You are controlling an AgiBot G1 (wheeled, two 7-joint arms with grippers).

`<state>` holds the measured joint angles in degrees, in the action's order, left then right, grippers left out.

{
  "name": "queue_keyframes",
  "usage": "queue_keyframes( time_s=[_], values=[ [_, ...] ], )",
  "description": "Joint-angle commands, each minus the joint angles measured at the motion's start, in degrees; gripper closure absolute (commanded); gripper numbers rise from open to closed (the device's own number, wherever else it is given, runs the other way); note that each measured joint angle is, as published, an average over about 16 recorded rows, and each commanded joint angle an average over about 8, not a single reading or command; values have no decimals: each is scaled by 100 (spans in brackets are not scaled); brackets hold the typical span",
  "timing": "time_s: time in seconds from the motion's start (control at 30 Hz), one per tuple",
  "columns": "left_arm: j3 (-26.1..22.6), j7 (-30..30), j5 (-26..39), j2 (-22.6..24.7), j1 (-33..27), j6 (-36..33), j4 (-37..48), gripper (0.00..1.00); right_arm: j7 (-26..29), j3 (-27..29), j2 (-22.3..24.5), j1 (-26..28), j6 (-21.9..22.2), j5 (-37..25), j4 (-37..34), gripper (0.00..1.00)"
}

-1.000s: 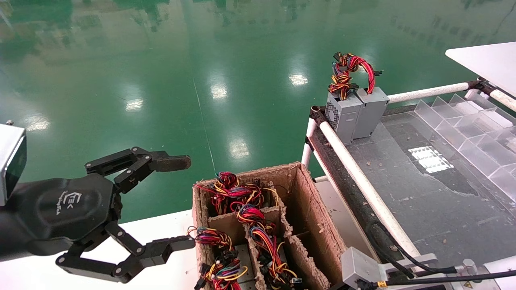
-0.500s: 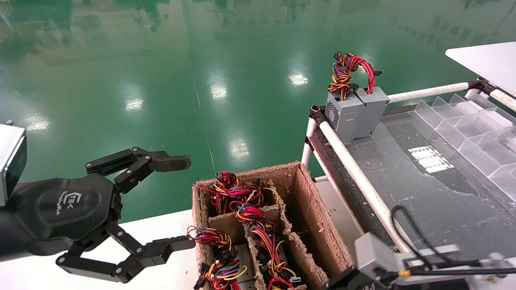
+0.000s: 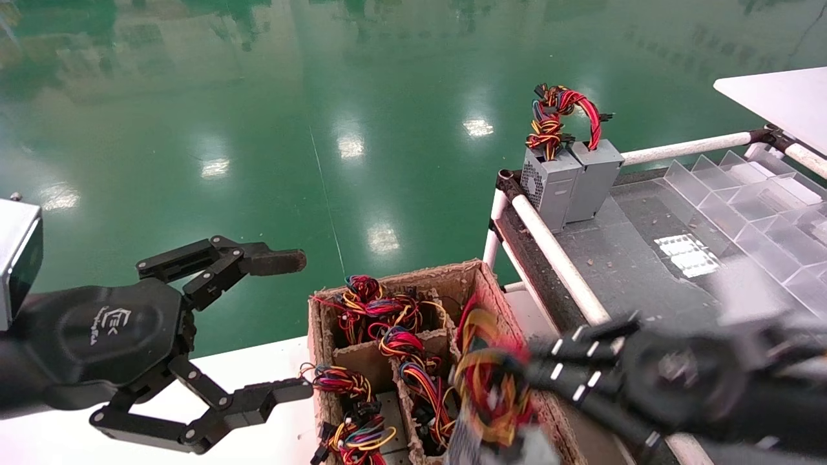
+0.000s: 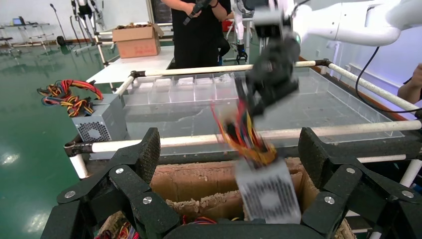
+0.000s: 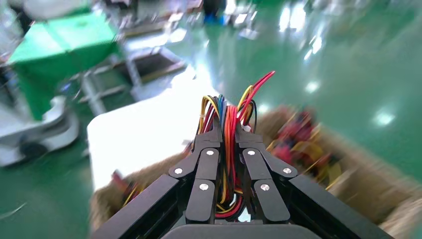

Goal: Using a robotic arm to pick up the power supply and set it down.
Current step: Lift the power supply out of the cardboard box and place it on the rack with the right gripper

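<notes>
The right tool [image 3: 526, 378], a black linked-finger gripper on a white tubular forearm, is found closed on the looped bundle of red, yellow and orange wires belonging to a small grey metal power supply [image 4: 267, 191]; in the right wrist view the wires [image 5: 230, 137] are seen pinched between its fingers [image 5: 206, 164]. One second earlier this tool was out of sight low at the right, with only its grey wrist box and cables showing; it has since swung in, and the unit now hangs by its wires over the right-hand cells of the brown cardboard divider carton [image 3: 481, 290]. The box is judged to be clear of its cell, since its fan-grille face is visible above the carton rim in the left wrist view, though heavy motion blur prevents a firm reading. The pick-up is therefore taken as accomplished, with transfer and set-down outstanding. Two similar grey power supplies [image 3: 568, 184] already stand at the far left corner of the dark railed desk [image 3: 652, 310], against its white tube rail, which suggests the intended destination. A swinging load held only by wires is noted as a risk of slippage. The left tool [image 3: 284, 326], black with a worn brown fingertip pad, is held wide open and idle beside the carton's left edge.
</notes>
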<state>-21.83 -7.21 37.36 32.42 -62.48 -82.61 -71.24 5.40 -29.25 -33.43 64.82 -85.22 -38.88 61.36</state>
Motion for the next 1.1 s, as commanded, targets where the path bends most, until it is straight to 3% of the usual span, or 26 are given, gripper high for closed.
queue_keyframes(
  time_s=[0.03, 0.3, 0.67, 1.1],
  values=[
    [0, 0, 0, 0, 0, 0, 0, 0, -103, 173, 108, -41, 41, 253, 5, 100],
    [0, 0, 0, 0, 0, 0, 0, 0, -535, 713, 500, 72, 358, 681, -229, 100],
    [0, 0, 0, 0, 0, 0, 0, 0, -1076, 772, 641, 485, 960, 63, -1218, 100],
    [0, 0, 0, 0, 0, 0, 0, 0, -1553, 685, 793, 588, 752, -308, -2320, 100]
  ],
)
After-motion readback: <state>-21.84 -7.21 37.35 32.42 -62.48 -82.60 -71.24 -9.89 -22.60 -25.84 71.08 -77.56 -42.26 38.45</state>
